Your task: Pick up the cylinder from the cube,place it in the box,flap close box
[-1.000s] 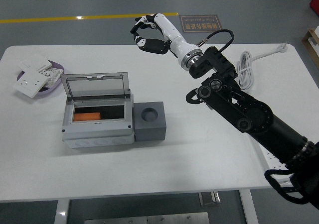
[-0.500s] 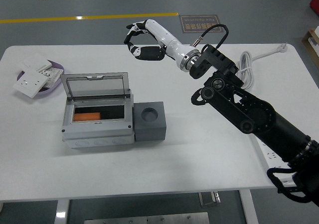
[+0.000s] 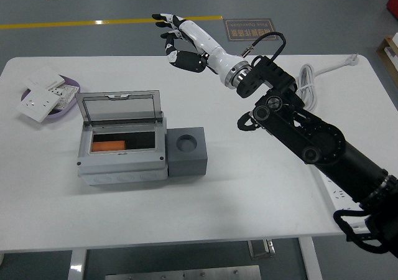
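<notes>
Right robot hand (image 3: 177, 40) raised, fingers spread, empty, over white table (image 3: 249, 193) far edge; grey floor beyond.

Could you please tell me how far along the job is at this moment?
Done: the orange cylinder lies inside the box, and the cube has an empty socket. In hand: the right hand is raised above the table's far edge, fingers spread, holding nothing. Left: the clear lid stands upright and needs flapping shut.
</notes>
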